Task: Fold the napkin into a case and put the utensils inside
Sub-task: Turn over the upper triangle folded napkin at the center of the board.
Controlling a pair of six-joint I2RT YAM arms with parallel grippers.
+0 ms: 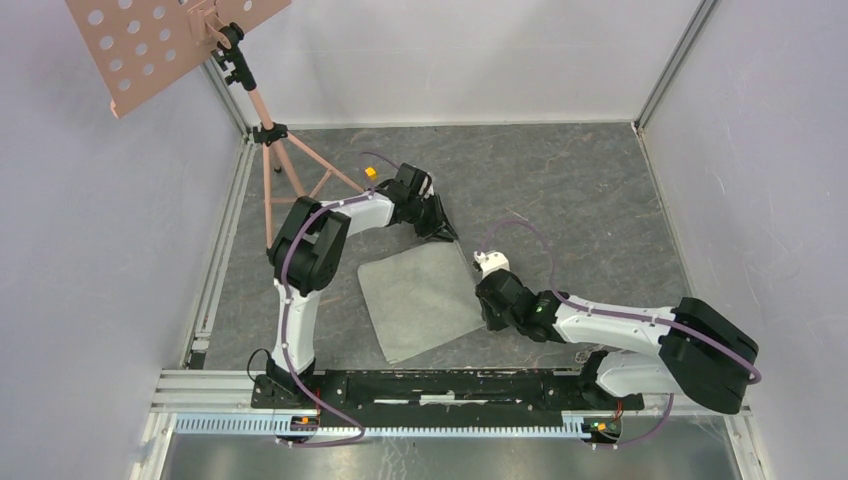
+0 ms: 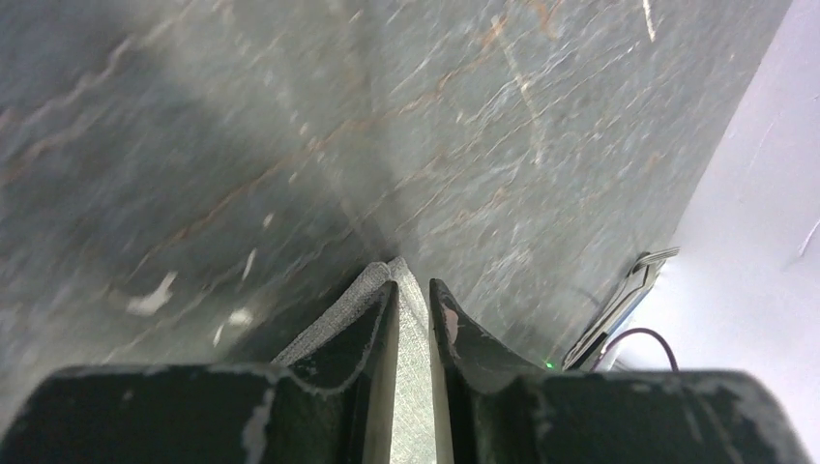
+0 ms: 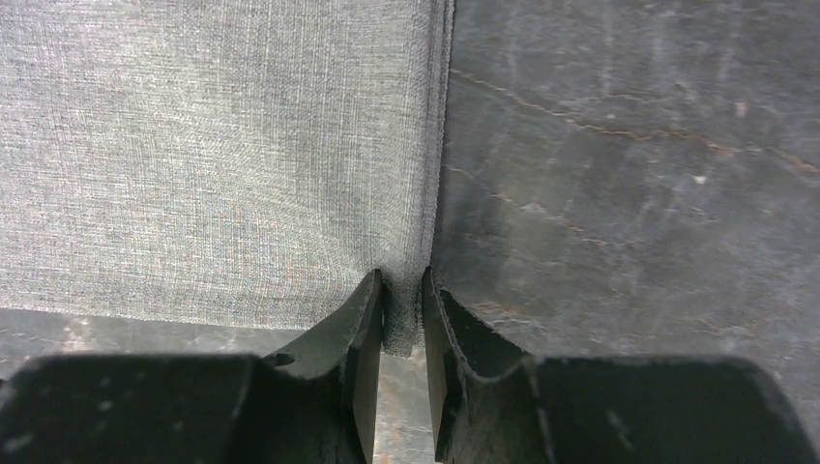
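The napkin [image 1: 420, 300], a pale grey-green cloth, lies spread flat in the middle of the dark table, not folded into a case. My left gripper [image 1: 447, 235] is at its far right corner. In the left wrist view this gripper [image 2: 413, 285] is shut on that corner, with the napkin [image 2: 410, 338] pinched between the fingers. My right gripper [image 1: 485, 318] is at the near right corner. In the right wrist view it [image 3: 401, 275] is shut on the edge of the napkin [image 3: 213, 155]. The utensils are out of view.
A pink stand [image 1: 265, 130] with a perforated plate [image 1: 150, 40] rises at the back left. A small yellow cube [image 1: 370, 172] lies behind the left arm. White walls enclose the table, and a metal rail [image 1: 215, 270] runs along its left side.
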